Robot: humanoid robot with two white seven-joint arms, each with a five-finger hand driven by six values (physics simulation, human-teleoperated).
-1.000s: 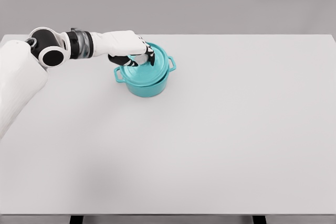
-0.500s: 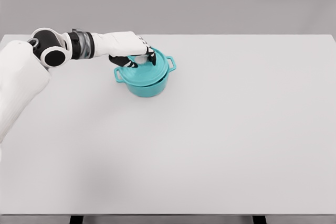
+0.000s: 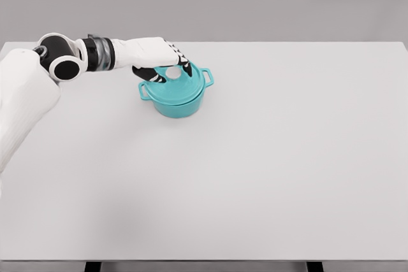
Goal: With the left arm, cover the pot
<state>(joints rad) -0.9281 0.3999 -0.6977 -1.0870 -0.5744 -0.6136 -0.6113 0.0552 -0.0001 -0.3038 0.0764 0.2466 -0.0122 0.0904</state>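
Since the earlier frames the teal lid [image 3: 180,82] has gone from tilted to sitting flat on the teal pot [image 3: 177,99], and the left hand [image 3: 156,57] has eased off so the pale knob [image 3: 173,74] now shows. From the head view, the fingers [image 3: 184,65] look loosely spread around that knob with nothing clearly gripped, though whether the tips touch the lid is hard to call. Pot sits at the far left part of the white table [image 3: 268,170], both side handles showing.
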